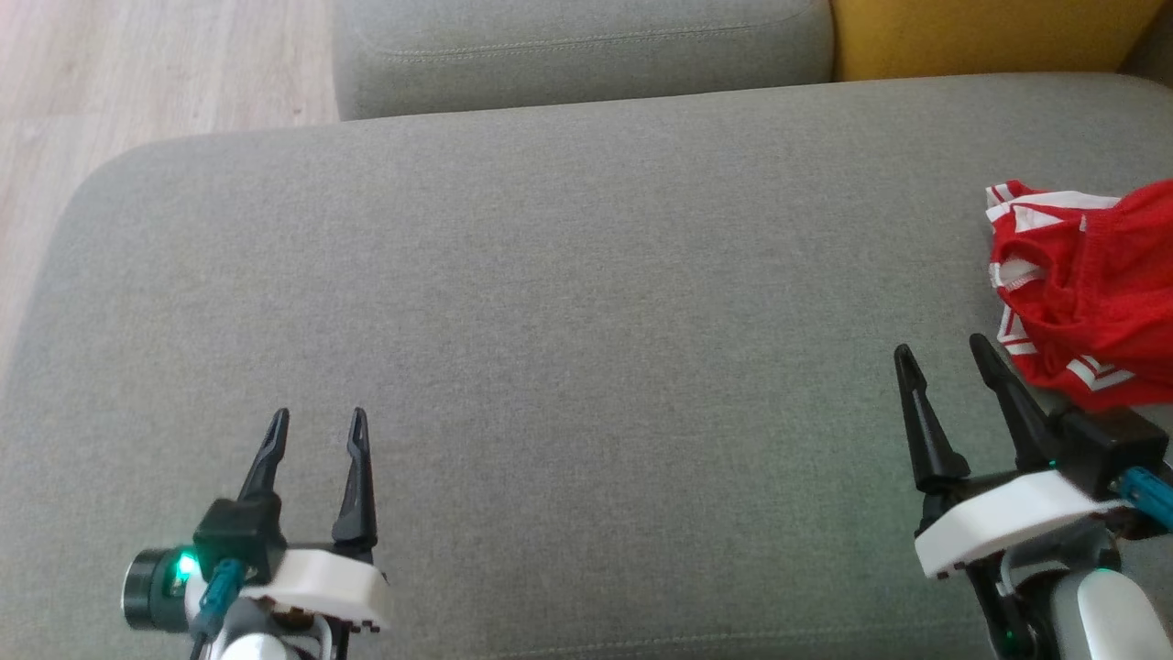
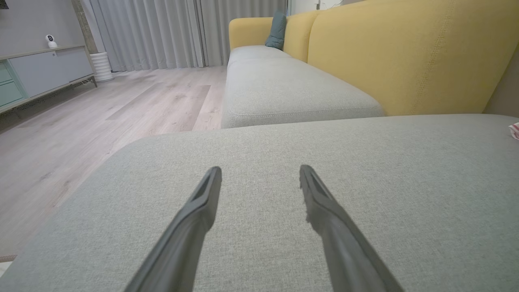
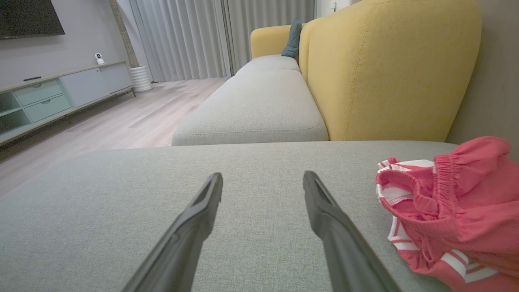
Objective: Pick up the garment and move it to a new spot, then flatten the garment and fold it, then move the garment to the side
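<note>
The garment (image 1: 1090, 293), red with white stripes, lies crumpled at the right edge of the grey cushion (image 1: 568, 302), its elastic waistband bunched on top and a striped hem turned toward the cushion's middle; in the right wrist view it (image 3: 458, 211) sits just beside the right-hand finger, not touching it. The right gripper (image 1: 941, 346) is near the cushion's front right corner, fingers spread wide with nothing between them, the nearer finger close to the garment's lower hem. The left gripper (image 1: 318, 417) is over the front left part of the cushion, well apart from the garment, its fingers also parted and empty. Beyond the cushion's far edge lie a second grey seat (image 1: 577, 46) and a yellow backrest (image 3: 385, 73); wooden floor (image 1: 137, 73) runs past the left edge.
</note>
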Robot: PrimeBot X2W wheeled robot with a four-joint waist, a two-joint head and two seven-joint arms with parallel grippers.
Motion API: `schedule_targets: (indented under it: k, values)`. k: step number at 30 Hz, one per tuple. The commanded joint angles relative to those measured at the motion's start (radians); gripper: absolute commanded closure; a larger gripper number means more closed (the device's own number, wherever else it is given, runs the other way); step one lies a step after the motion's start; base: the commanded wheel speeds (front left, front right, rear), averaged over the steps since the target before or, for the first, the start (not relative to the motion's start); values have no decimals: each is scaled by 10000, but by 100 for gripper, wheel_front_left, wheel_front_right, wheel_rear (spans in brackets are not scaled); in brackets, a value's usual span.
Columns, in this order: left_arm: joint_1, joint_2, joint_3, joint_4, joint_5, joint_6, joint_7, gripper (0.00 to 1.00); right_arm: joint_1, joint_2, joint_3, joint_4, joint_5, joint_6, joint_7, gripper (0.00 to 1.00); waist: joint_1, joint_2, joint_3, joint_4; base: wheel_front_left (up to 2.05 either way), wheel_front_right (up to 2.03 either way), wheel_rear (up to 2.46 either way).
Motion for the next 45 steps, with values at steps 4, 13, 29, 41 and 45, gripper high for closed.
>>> schedule_targets:
  k: [4, 13, 29, 41, 45]
  values:
    - [-4, -5, -23, -3, 6, -2, 1, 100, 0, 1, 2, -42, 2, 0, 71, 100, 0, 0, 11, 61, 0, 0, 0]
    - [657, -264, -16, 1319, -269, -48, 55, 100, 517, 0, 125, 1485, 240, 0, 72, 100, 0, 0, 4, 79, 0, 0, 0]
    - [384, -283, 333, 1307, -2214, -451, 431, 100, 271, -8, 10, 1686, 2140, -1, 16, 100, 0, 0, -46, 104, 0, 0, 0]
    - [196, -309, 591, 1292, -3532, -727, 702, 100, 105, 0, -87, 1822, 3427, -2, -9, 100, 0, 0, -81, 121, 0, 0, 0]
    - [131, -322, 690, 1276, -4008, -827, 804, 100, 44, 5, -126, 1871, 3894, -2, -15, 100, 0, 0, -93, 127, 0, 0, 0]
